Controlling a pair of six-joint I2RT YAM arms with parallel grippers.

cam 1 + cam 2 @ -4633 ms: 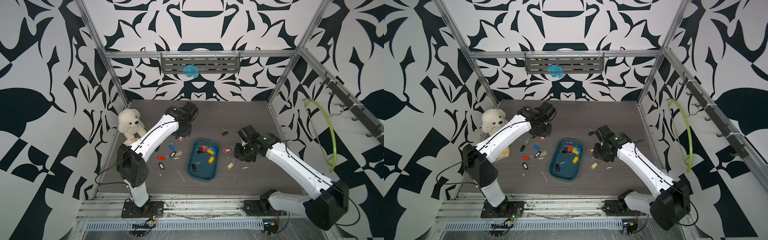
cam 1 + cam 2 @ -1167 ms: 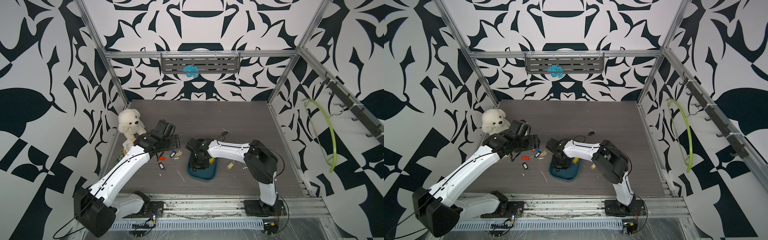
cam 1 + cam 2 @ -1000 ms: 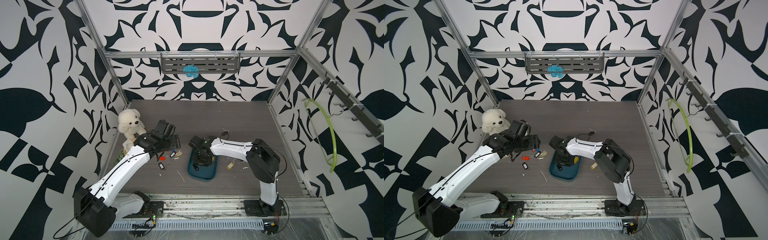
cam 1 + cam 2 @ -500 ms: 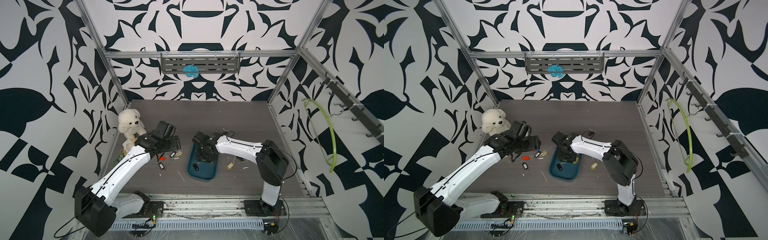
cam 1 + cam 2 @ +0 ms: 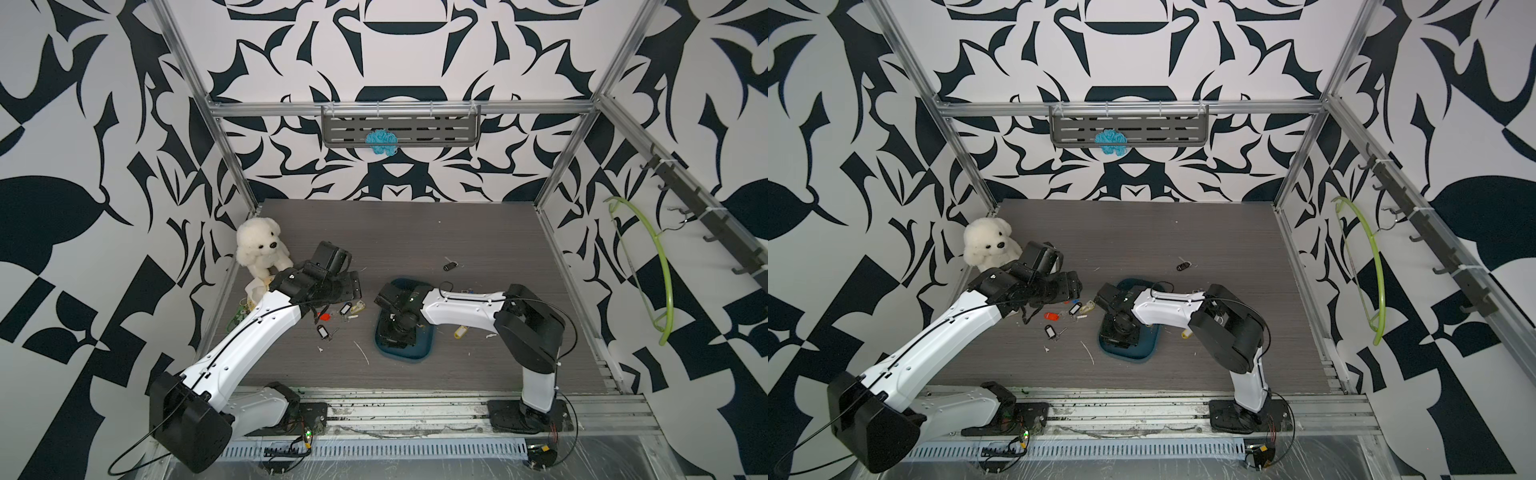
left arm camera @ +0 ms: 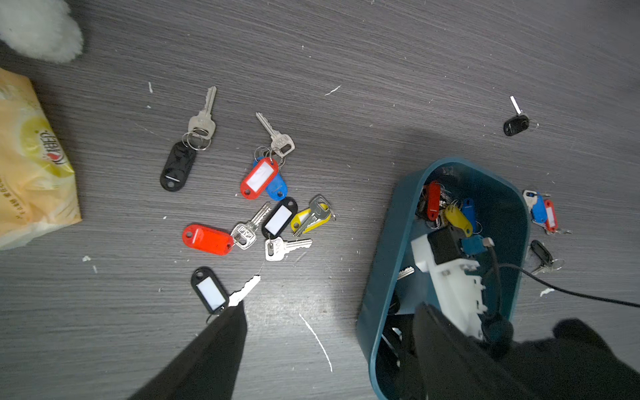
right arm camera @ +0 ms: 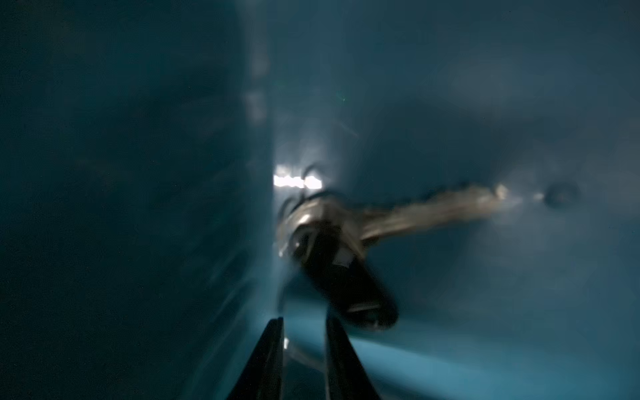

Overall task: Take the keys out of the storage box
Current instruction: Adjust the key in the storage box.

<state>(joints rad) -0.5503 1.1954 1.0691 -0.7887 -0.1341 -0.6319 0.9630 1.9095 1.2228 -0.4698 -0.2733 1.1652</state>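
**Fig.** Key removal, R arm working inside the box.

**R pincer** (image 7: 303,317): jaws narrow, with a slim gap btwn them and nothing in it. Tips sit low inside the storage box (image 7: 138,173), close to a side wall.

**Black-tagged key** (image 7: 346,270): just ahead of the tips, flat on the box floor. View is blurred, so cannot tell if the tag touches a finger.

**L pincer** (image 6: 329,308): jaws wide, empty, above the worktop (image 6: 346,69).

**Layout (top views):**
- Storage box sits approx. mid-worktop.
- In-box bunch (image 6: 450,211), w/ red, yellow & blue tags, lies at the box's 12 o'clk end.
- Removed keys (image 6: 270,207) lie scattered at 9 o'clk of the box.
- A second small group (image 6: 543,214) lies at 3 o'clk.
- A black fob key (image 5: 450,266) lies at 1 o'clk.
- Plush bear (image 5: 262,249) sits at 10 o'clk, by the wall.

**Handling (est.):**
- Keys are light, stiff and thin, so a blade lying flat gives the fingers little to get under.
- Tags are thicker, smooth plastic and prob. slippery. The ring is a loose joint, so the key will dangle & swing once lifted.
- Best hold is across the tag's narrow width, or at the bow/ring.
- The wall leaves little room for the finger on that side.
- The bunch may lift tangled.
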